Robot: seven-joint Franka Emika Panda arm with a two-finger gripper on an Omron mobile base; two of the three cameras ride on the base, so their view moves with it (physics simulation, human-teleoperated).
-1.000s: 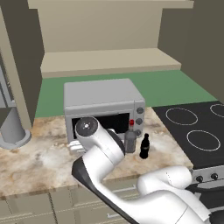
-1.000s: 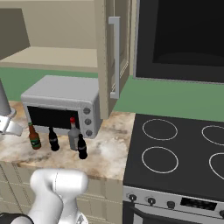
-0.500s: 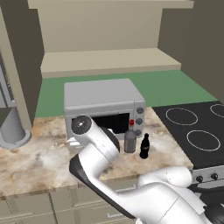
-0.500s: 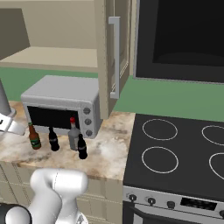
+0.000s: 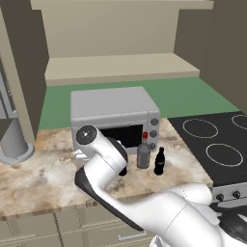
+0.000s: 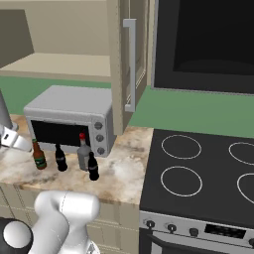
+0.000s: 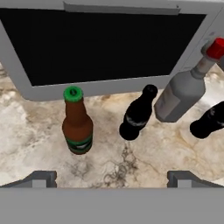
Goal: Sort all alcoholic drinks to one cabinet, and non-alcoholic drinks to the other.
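The arm has swung further left than a second ago. The fingers [image 7: 112, 177] stand wide open and hold nothing, above the counter [image 7: 26, 131]. The beer [image 7: 77, 127], one cola [image 7: 136, 115], the grey bottle [image 7: 186, 89] and the other cola [image 7: 209, 121] stand upright on it before the oven [image 6: 69, 119], unmoved.

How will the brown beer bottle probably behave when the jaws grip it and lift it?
The beer bottle looks rigid, so it should keep its shape in a grip. It is tall and slim on a narrow base, so an off-centre touch may tip it. Its smooth round body could slip or turn, and a cola bottle stands close beside it.
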